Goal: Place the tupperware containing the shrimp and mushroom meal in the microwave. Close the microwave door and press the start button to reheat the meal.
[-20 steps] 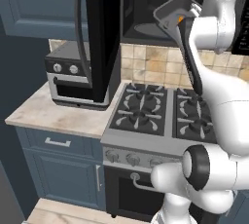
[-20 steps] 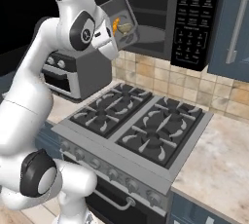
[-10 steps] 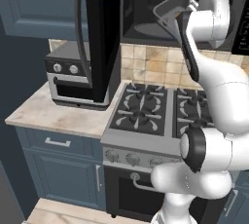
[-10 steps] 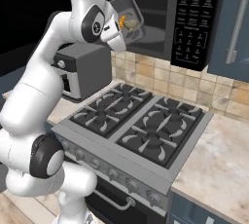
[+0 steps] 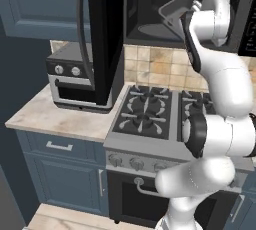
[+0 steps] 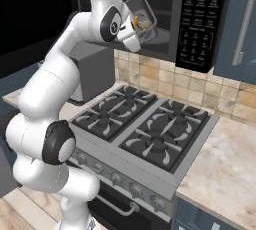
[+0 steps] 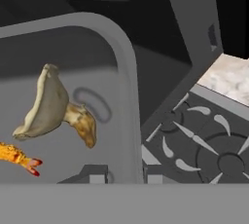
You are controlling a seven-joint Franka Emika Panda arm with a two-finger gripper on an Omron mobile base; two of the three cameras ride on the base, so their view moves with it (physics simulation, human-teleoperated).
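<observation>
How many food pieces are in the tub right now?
2 visible: a tan mushroom mid-tub and an orange shrimp at the hand view's left edge. The tupperware runs out of frame, so more may be hidden.

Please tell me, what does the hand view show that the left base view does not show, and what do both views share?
The hand view alone shows the food in the tub: a tan mushroom and an orange shrimp, and the fingertips astride the tub's rim. The left base view alone shows the open microwave door, the small grey oven and the blue drawers. Both show the tub held up at the microwave and the stove below.
</observation>
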